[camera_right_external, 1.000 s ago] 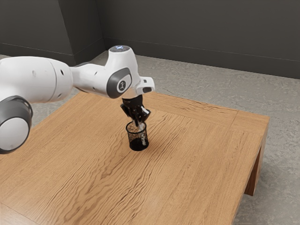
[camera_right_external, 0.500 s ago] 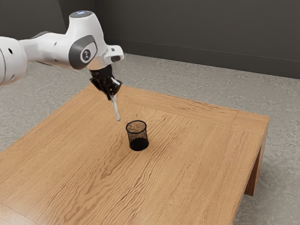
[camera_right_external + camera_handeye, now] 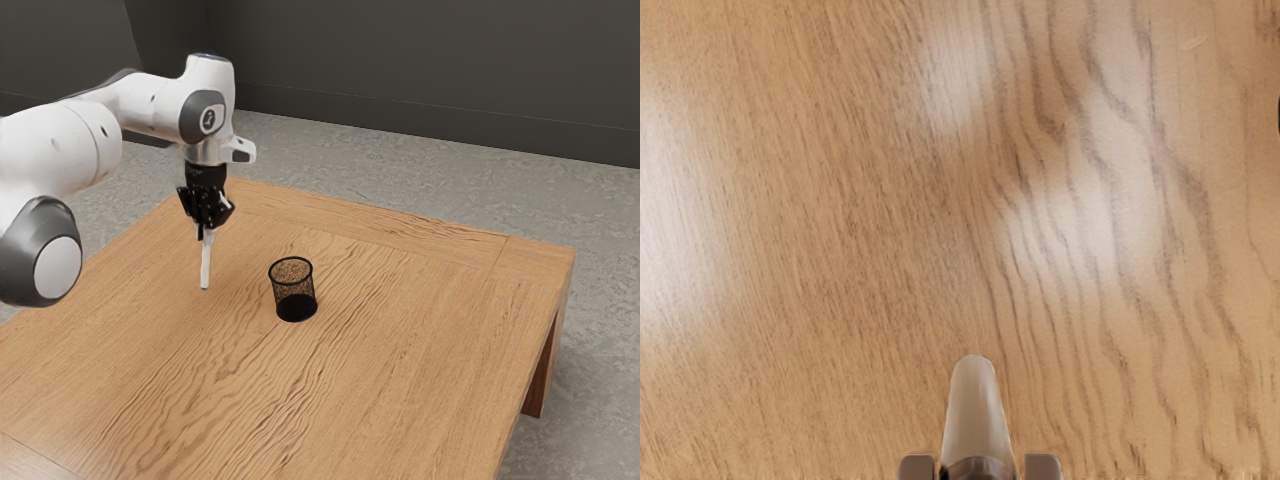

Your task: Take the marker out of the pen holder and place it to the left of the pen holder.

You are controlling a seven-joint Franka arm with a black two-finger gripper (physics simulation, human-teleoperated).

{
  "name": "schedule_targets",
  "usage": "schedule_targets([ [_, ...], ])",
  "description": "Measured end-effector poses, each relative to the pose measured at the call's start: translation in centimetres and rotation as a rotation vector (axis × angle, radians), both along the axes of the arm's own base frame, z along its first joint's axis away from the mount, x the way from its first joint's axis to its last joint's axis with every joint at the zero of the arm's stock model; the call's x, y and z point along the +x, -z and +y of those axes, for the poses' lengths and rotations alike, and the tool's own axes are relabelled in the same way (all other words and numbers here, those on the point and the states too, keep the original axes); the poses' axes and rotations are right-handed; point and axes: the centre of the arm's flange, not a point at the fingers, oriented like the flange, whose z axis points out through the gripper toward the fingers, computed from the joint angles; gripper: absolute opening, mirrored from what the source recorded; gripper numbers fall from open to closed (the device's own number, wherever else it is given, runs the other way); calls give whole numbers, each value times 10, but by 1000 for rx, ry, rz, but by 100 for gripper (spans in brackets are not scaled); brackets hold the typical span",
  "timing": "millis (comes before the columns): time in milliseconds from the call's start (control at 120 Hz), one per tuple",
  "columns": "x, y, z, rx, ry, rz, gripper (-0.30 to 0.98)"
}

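My gripper (image 3: 206, 229) grips the marker (image 3: 205, 265), long axis nearly upright, free end down (table (image 3: 420, 340) contact unclear), between the pen holder (image 3: 295, 309) and the table edge on the exterior view's left.

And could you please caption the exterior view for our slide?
Gripper holding the marker nearly upright, to the exterior view's left of the empty mesh pen holder.
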Motion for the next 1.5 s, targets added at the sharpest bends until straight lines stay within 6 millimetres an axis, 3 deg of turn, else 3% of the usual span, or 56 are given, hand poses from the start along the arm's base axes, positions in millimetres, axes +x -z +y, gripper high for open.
schedule_targets([
  [408,19,29,3,-26,126,50,-8],
  [825,23,49,12,-64,199,44,-6],
  [1042,21,44,11,-87,218,42,37],
  [1100,19,26,9,-84,225,24,45],
  [1158,3,-16,-1,-85,240,-5,51],
  [1225,-35,-88,-16,-88,259,-65,55],
  [1292,-77,-190,-43,-69,299,-207,59],
  [1333,-101,-233,-53,-56,312,-264,61],
  [1408,-131,-270,-49,-41,289,-302,63],
  [1500,-152,-288,-27,-31,229,-305,65],
])
